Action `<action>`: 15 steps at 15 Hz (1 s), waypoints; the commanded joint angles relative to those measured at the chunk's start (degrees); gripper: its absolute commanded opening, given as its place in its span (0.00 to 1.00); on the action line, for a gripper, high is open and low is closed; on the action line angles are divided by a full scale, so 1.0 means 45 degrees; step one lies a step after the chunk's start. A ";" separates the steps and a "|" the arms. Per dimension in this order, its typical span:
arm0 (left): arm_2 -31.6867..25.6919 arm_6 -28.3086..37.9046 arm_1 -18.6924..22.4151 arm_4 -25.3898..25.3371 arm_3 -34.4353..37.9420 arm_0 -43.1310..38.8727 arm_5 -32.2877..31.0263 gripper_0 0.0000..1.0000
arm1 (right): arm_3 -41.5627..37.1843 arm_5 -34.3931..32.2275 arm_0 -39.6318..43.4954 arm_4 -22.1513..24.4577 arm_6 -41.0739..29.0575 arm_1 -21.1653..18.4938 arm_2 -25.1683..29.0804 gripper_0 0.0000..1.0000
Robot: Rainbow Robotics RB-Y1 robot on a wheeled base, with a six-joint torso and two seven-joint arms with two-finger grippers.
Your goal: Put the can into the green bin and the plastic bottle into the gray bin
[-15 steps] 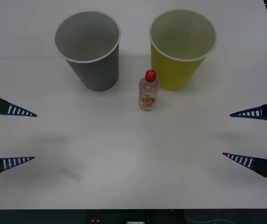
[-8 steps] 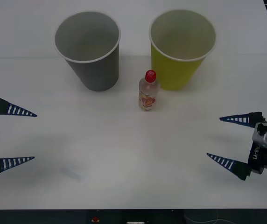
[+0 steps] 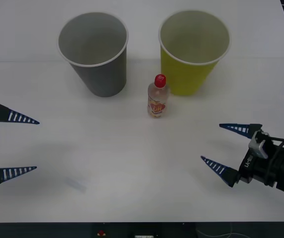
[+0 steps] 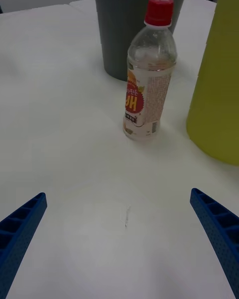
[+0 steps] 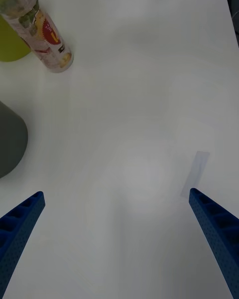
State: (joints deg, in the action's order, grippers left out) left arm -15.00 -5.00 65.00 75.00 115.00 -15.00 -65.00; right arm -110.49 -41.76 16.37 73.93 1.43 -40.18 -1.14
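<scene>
Gray bin (image 3: 93, 52), yellow-green bin (image 3: 194, 49), bottle (image 3: 157, 97) (red cap).

White table (image 3: 132, 163), seam across at 12 o'clock; small clear tape strip (image 3: 75, 184) at 7 o'clock.

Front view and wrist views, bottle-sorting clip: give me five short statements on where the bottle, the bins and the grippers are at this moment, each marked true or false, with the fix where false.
1. The plastic bottle stands upright on the table. True.
2. The bottle already lies inside the gray bin. False: it stands on the table, in front of the gap between the gray bin and the green bin.
3. The right gripper is open and holds nothing. True.
4. The left gripper is shut on the bottle. False: it is open, at the table's left edge, far from the bottle.
5. The green bin has tipped onto its side. False: both bins stand upright, mouths up.
</scene>
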 commanded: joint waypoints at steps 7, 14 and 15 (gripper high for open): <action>0.0000 0.0000 0.0000 0.0000 0.0000 0.0000 0.0000 1.00 | 0.2385 -0.0018 -0.1840 -0.0219 0.0541 0.2541 -0.0566 1.00; 0.0000 0.0000 0.0000 0.0000 0.0000 0.0000 0.0000 1.00 | 0.3889 -0.0018 -0.2895 -0.0590 0.0815 0.3850 -0.0625 1.00; 0.0000 0.0000 0.0000 0.0000 0.0000 0.0000 0.0000 1.00 | 0.4143 0.0002 -0.3110 -0.0609 0.0873 0.4084 -0.0625 1.00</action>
State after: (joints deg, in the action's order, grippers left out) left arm -15.00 -5.00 65.00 75.00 115.00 -15.00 -65.00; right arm -92.59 -41.80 3.01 71.29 5.19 -22.49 -3.94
